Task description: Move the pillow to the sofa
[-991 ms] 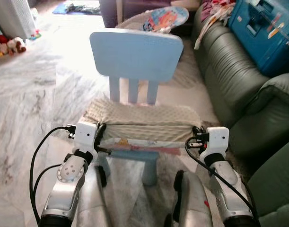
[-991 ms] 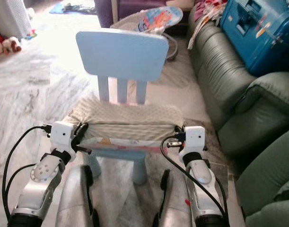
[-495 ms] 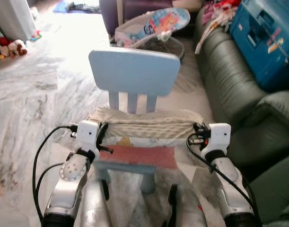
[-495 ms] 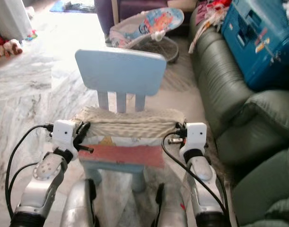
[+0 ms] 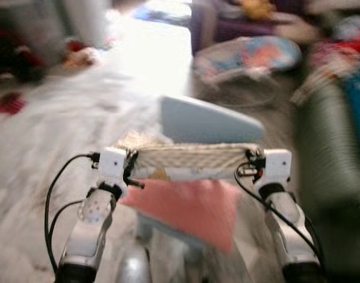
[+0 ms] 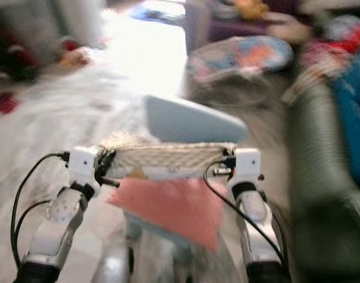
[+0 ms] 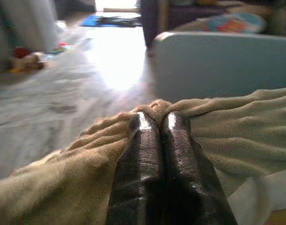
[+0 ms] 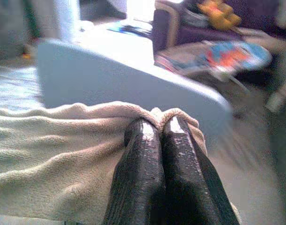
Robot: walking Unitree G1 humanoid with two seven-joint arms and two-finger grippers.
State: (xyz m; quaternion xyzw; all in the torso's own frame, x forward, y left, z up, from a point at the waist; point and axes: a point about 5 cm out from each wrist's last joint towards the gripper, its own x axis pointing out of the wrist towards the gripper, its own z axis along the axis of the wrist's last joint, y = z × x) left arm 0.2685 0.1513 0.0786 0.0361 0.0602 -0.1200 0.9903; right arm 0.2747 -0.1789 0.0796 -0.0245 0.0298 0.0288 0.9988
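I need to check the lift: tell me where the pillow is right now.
The pillow hangs between the left gripper and right gripper, each pinching one end, in front of the light blue chair, the green sofa on the robot's right.

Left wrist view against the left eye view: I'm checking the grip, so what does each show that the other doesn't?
The left wrist view alone shows the left claw up close, fingers pressed together with a fold of the beige pillow pinched between them. The left eye view alone shows the right claw at the pillow's other end, and the chair's pink seat below. Both show the blue chair behind.
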